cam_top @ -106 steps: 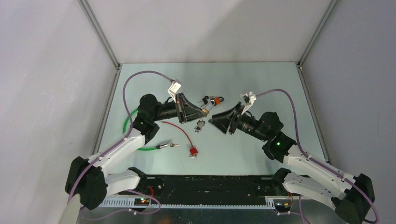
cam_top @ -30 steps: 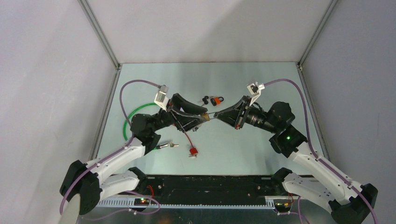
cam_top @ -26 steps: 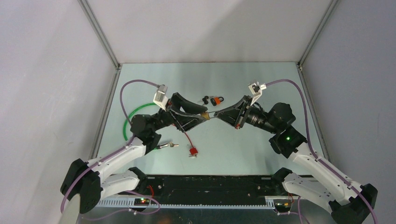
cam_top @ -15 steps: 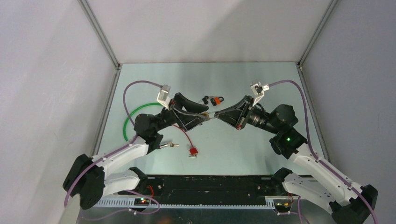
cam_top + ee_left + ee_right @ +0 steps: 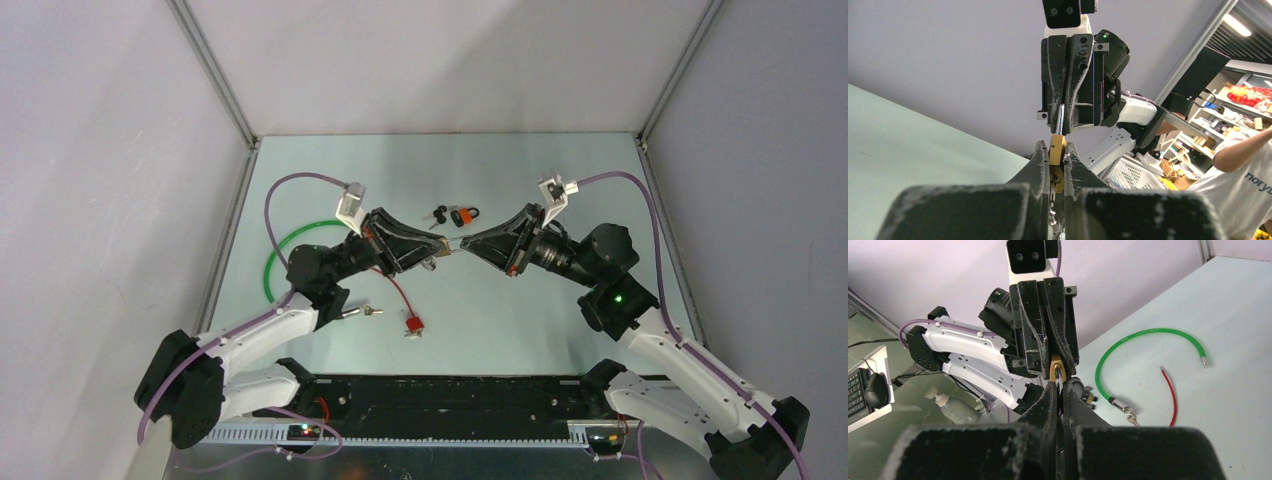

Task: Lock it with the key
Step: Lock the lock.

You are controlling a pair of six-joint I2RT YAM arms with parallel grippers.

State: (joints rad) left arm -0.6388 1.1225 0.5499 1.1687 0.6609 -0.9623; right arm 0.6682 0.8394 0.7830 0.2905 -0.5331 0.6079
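L gripper (image 5: 1054, 149) clamps the brass padlock (image 5: 1057, 142) by its flats, R gripper (image 5: 1058, 385) pinches its shackle: small, rigid, slick metal.

Soft, even overhead light with faint shadows; wrist views blur close up, perhaps slightly distorted at edges.

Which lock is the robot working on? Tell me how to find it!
Find the middle of the pale green table, where the two arms meet. There the jaws of the left gripper pinch a small brass padlock, with the right gripper holding its thin silver shackle. It's gold-coloured and held up, unlike the orange-and-black padlock lying behind.
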